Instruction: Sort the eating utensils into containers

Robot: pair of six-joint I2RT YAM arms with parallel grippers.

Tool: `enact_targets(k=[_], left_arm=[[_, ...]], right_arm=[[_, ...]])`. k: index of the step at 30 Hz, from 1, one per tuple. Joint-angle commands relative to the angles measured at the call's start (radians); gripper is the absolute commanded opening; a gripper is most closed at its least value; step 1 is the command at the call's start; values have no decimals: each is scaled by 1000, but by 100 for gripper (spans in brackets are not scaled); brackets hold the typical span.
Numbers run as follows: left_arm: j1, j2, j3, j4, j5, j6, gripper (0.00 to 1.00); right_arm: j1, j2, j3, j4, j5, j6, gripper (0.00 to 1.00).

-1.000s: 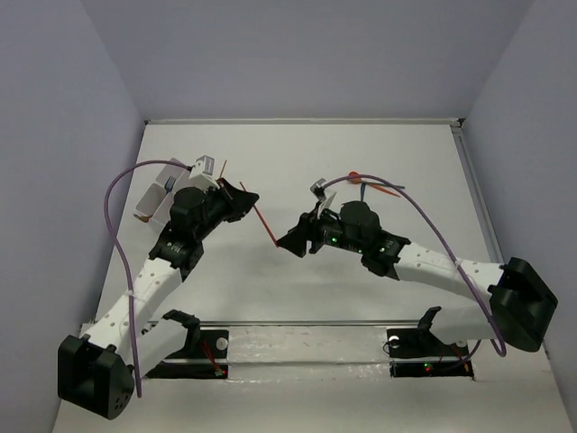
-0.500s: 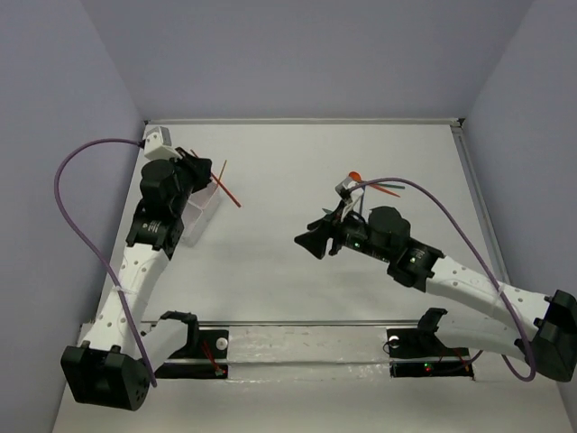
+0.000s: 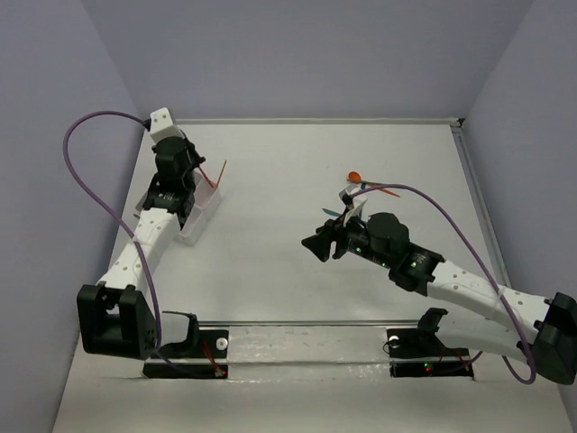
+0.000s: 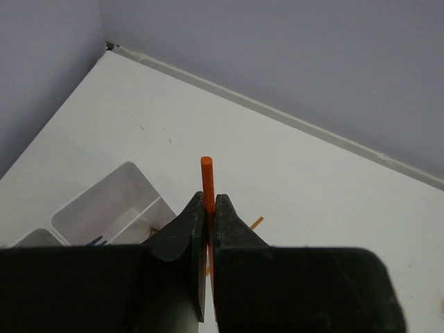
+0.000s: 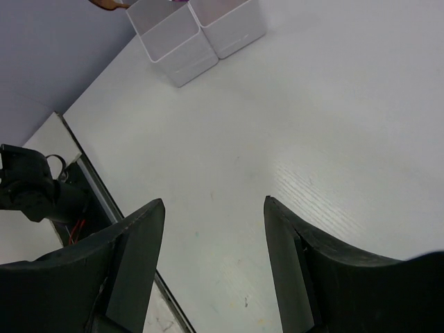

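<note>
One orange stick [image 4: 206,177] pinched, one tray [image 4: 104,200]

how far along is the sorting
Done: something blue lies in one compartment of the tray. In hand: the left fingers are shut on an orange stick by the tray. Left: an orange spoon and a few thin pieces lie outside it, near the right fingers, which are open and empty.

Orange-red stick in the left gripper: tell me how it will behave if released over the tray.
Probably stiff: the orange-red stick stands straight above the shut left gripper. Likely light, being so thin. Dropped, it may bounce or lean on the tray wall.
</note>
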Motion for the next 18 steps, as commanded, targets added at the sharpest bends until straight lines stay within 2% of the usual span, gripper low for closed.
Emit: enact_targets(k=[1, 18], left_arm=[[4, 69, 20, 200, -148, 120, 6], [-27, 254, -34, 387, -225, 221, 6]], right_arm=[[10, -22, -11, 37, 37, -14, 65], [10, 0, -20, 53, 68, -19, 64]])
